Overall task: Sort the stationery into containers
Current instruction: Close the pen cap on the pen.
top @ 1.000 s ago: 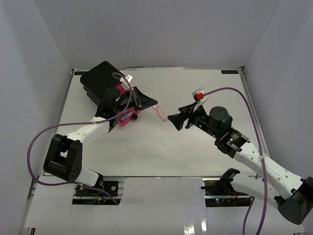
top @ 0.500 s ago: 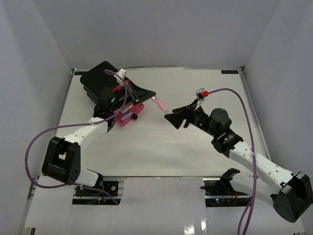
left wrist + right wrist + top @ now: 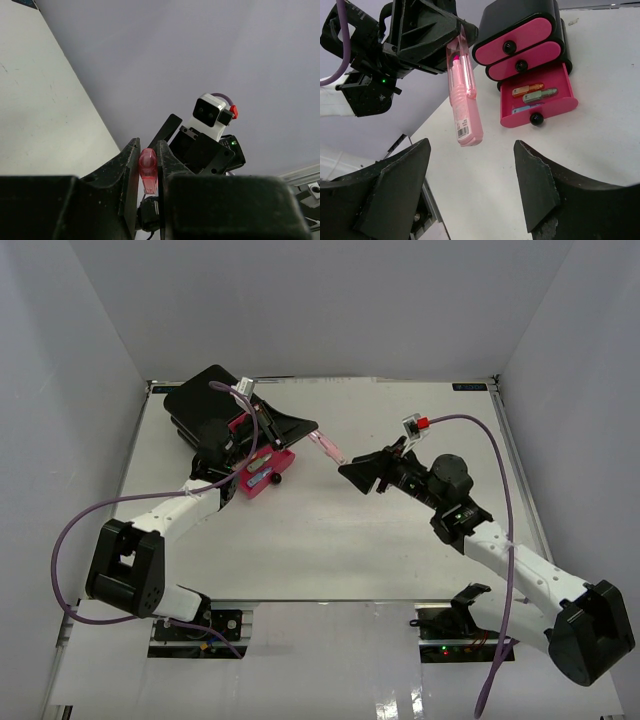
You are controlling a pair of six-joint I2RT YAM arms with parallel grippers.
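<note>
Right wrist view shows the pink pen [image 3: 463, 95] clamped at its upper end by the left gripper [image 3: 457, 35]. Its long axis runs almost straight down the picture toward the right gripper [image 3: 472, 150]. The capped end, with a magenta tip showing through the clear plastic, sits nearest the left fingers. The free end carries a barcode label and hangs at the mouth of the gap between the right fingers [image 3: 400, 185]. Those fingers stand spread wide with nothing between their pads, and whether the pen end touches either one cannot be told.

Beyond the right fingers, on the far side of the pen, stands the black drawer box [image 3: 520, 15]. Its two upper pink drawers are pushed in and the bottom drawer [image 3: 555, 107] is pulled out. An orange piece [image 3: 522, 91], a green piece [image 3: 540, 95] and a pale blue piece [image 3: 526, 111] lie inside it.

From the left wrist, the pen's pink end [image 3: 147, 167] is pinched tightly between the two black left fingers [image 3: 127, 170].

From above, the pen [image 3: 326, 448] slants from the left fingers to the right fingers, above the table [image 3: 330, 540].
</note>
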